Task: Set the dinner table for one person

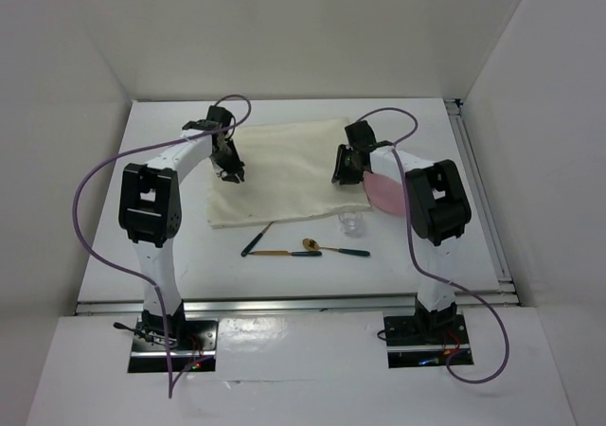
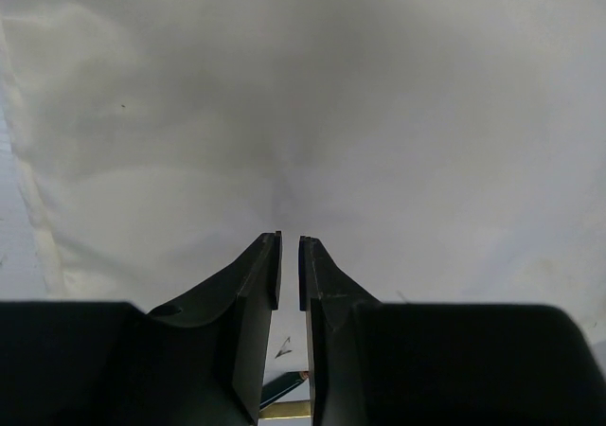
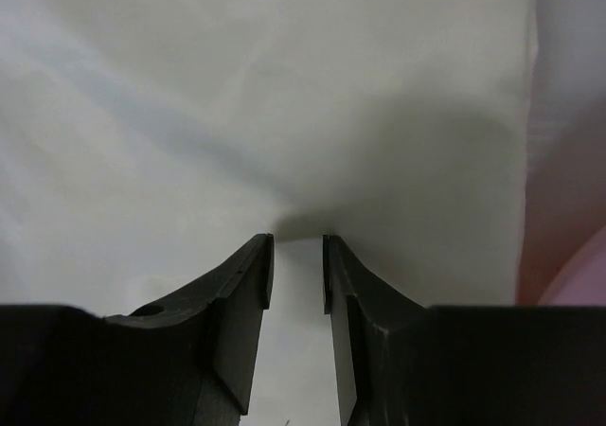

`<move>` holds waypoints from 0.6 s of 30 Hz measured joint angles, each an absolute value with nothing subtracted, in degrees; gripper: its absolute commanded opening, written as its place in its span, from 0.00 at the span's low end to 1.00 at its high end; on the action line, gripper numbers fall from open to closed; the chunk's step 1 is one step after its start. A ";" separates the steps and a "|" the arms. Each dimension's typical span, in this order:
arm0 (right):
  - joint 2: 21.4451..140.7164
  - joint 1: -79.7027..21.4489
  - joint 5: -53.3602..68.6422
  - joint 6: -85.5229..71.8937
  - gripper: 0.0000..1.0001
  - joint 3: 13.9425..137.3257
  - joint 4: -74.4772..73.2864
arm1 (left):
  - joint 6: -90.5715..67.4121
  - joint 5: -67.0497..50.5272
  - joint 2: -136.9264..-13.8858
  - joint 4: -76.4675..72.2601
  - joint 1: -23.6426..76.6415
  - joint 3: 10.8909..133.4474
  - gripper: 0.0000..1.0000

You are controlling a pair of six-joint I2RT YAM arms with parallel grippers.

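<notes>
Held partly open, empty left claw (image 2: 290, 243) and right claw (image 3: 298, 243) over cream cloth, likely to smooth it over the surface (image 1: 312, 276).

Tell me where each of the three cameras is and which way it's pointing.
Top external: above and behind the arms, looking down on the dinner table; both arms and their bases show.
Left wrist: on that arm's wrist, looking past the left claw at the cream cloth.
Right wrist: likewise, past the right claw at the cream cloth.
Shared: both wrist views show that cloth.
</notes>
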State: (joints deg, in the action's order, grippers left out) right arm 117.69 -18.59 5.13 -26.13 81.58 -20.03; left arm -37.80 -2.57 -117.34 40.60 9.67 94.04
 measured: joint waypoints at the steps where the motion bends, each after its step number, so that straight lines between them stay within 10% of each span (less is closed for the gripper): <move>1: 117.45 -18.52 5.19 -26.20 0.39 81.08 -19.49 | -37.80 -2.85 -117.58 40.42 9.58 93.69 0.32; 18: 109.51 -18.35 5.17 -28.86 0.38 67.85 -12.86 | -37.78 -4.95 -118.39 37.71 9.50 86.63 0.33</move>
